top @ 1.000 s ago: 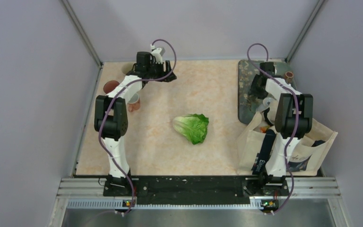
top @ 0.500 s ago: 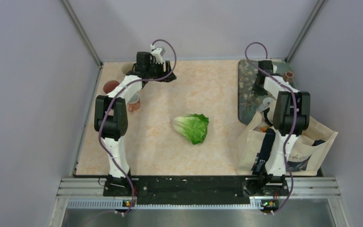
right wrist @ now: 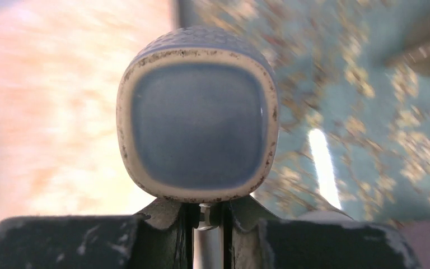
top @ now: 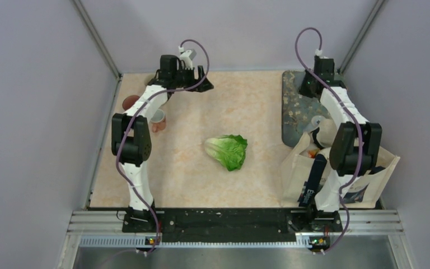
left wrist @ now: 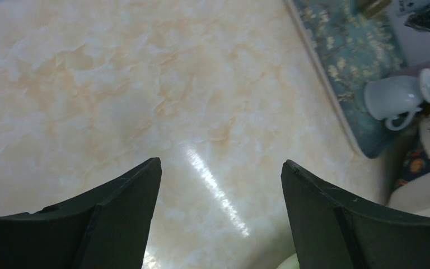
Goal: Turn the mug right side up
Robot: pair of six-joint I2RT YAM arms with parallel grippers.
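Reaching farther than a second ago, the right arm now hangs over the far end of the tray [top: 291, 120], while the left arm has barely shifted at the far left. The right gripper [right wrist: 207, 217] is pinched narrow on the mug [right wrist: 197, 115], seemingly by its handle. It holds the mug clear above the tray with one blue-grey end facing the wrist camera. The left gripper [left wrist: 220, 168] stands wide and holds nothing above the worktop [left wrist: 145, 84]. To finish well, I would roll the wrist until the mouth faces up, lower slowly until the base sits flat on the tray, and only then let go. Whether the end facing the camera is mouth or base is unclear. The fingers hide the handle, the background is blurred, and from above the arm covers the mug.
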